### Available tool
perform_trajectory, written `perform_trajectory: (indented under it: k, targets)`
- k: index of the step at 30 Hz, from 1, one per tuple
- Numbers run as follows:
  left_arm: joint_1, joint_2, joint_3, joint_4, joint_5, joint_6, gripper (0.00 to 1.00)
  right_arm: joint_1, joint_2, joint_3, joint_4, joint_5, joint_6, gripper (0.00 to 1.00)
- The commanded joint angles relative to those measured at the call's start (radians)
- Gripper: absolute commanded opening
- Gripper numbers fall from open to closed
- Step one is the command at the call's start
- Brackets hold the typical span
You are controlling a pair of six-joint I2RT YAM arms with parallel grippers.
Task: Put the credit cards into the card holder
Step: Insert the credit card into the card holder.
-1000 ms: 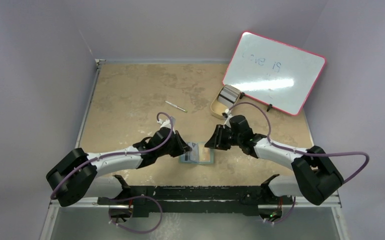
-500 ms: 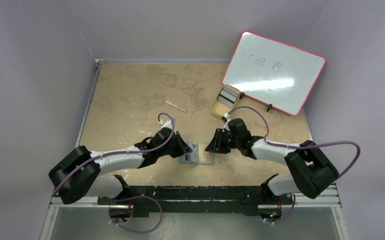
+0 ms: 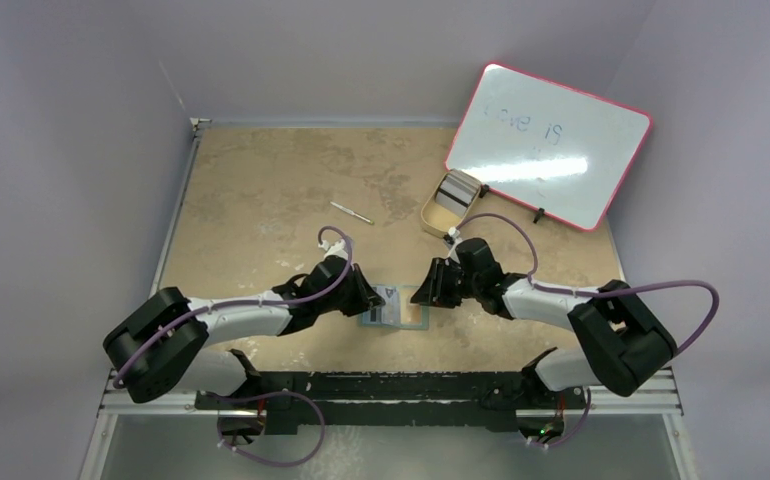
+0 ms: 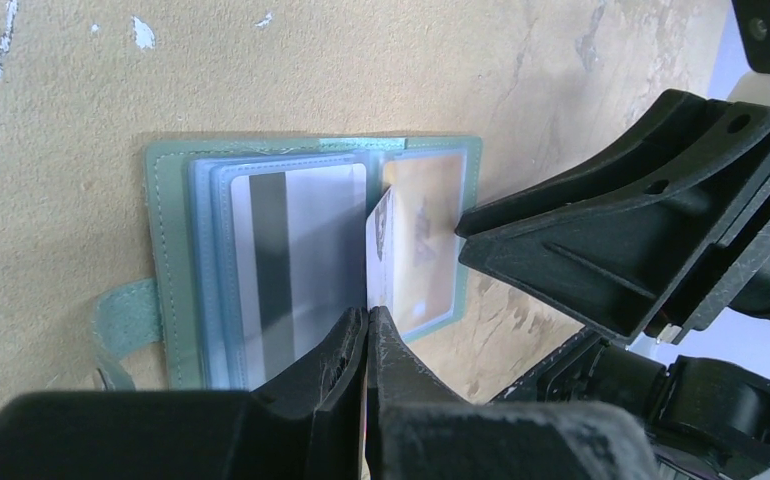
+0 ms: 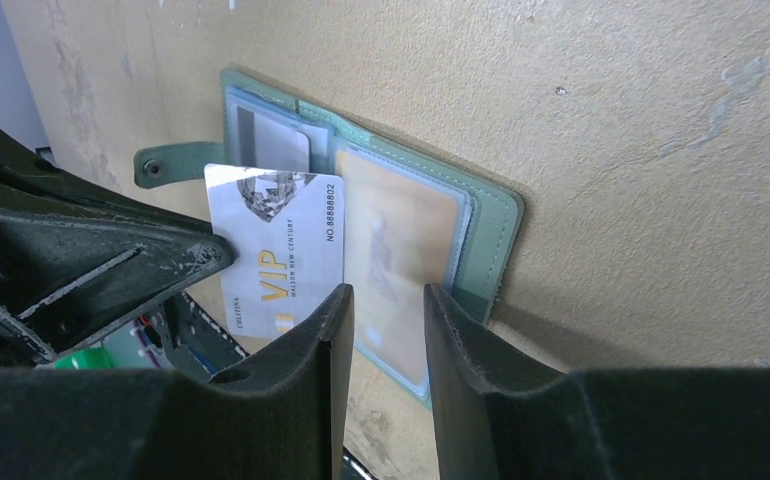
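Right arm [image 3: 546, 298] lower; credit card [image 4: 381, 240] on edge along card holder [image 4: 168, 260] fold.

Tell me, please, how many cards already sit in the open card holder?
2: a grey striped card in the left sleeve, an orange card in the right sleeve. Others may hide behind them.

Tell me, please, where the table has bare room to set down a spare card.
The widest bare patch is the far-left table, between the back edge and the thin stick. A smaller one lies between stick and tray. Crowded: the near centre, where the left arm and right arm meet over the card holder, and the far right, with tray and whiteboard.
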Motion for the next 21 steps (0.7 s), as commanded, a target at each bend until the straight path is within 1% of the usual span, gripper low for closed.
perform_trajectory:
  k: [1, 7, 14, 21]
  targets:
    - [0.003, 0.008, -0.005, 0.046, -0.008, 0.043, 0.0, 0.006, -0.002, -0.012, 0.002, 0.033, -0.014, 0.35]
    - [0.003, 0.013, 0.015, -0.009, -0.044, 0.073, 0.0, 0.006, -0.008, -0.009, -0.004, 0.034, -0.014, 0.35]
    - [0.003, 0.019, 0.018, -0.014, -0.075, 0.083, 0.0, 0.006, -0.013, -0.01, -0.009, 0.035, -0.016, 0.35]
    - [0.003, 0.05, 0.029, 0.0, -0.071, 0.094, 0.0, 0.006, -0.012, -0.015, -0.008, 0.031, -0.017, 0.35]
